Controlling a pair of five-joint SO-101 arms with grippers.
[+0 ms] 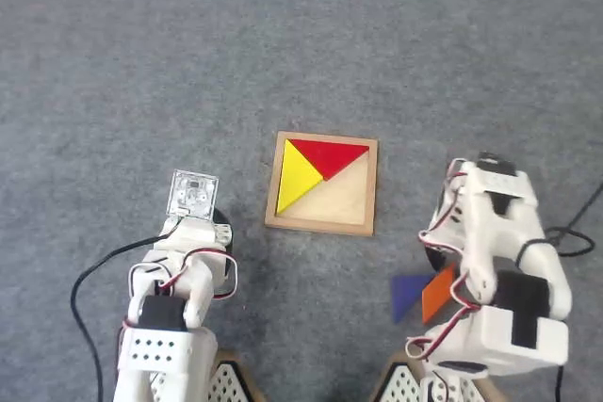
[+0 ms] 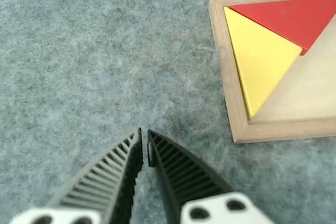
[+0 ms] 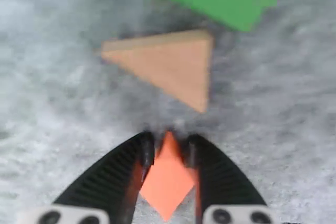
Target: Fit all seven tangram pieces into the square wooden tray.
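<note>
Right pincer [image 3: 168,141]: clamped on flat orange wooden piece [image 3: 167,184].
Left pincer [image 2: 144,139]: together, empty.
Advice: I should lift level and seat it flush in the square wooden tray [image 1: 320,226].

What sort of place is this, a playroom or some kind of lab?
Probably a robot test bench in a lab: a wired left arm and right arm sit at a grey carpeted table, beside a wooden tray holding coloured puzzle pieces.
</note>
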